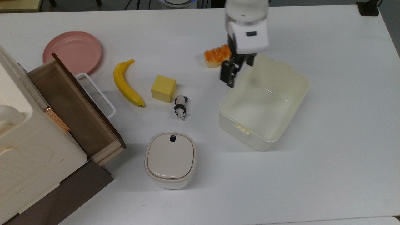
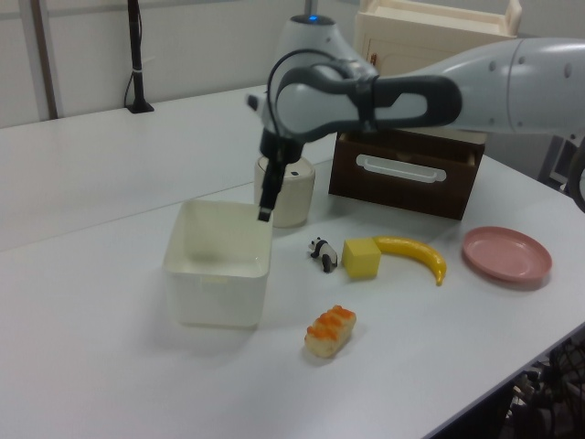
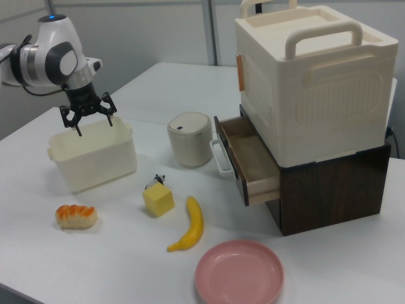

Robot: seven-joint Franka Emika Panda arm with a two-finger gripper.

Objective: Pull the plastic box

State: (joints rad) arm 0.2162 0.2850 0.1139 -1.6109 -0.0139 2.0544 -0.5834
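Claw [image 3: 87, 120] open, fingers spread, hanging over the plastic box [image 1: 264, 101] at its rim. In the top view one finger [image 1: 227, 73] sits just outside the box wall near the corner closest to the bread roll [image 1: 217, 55]. In the right view the fingers are spread along the box's far rim; contact can't be confirmed.

Box sits on the white tabletop [image 1: 337, 140], toward the top view's right, angled, empty, latch tab [image 1: 243, 128] on the near short side.

Other items in the top view: lidded white container [image 1: 170, 159] below centre, panda figure [image 1: 180, 106], yellow cube [image 1: 163, 88] and banana [image 1: 126, 82] left of the box, pink plate [image 1: 72, 51] at upper left. Storage unit with open wooden drawer [image 1: 75, 109] at the top view's left edge.
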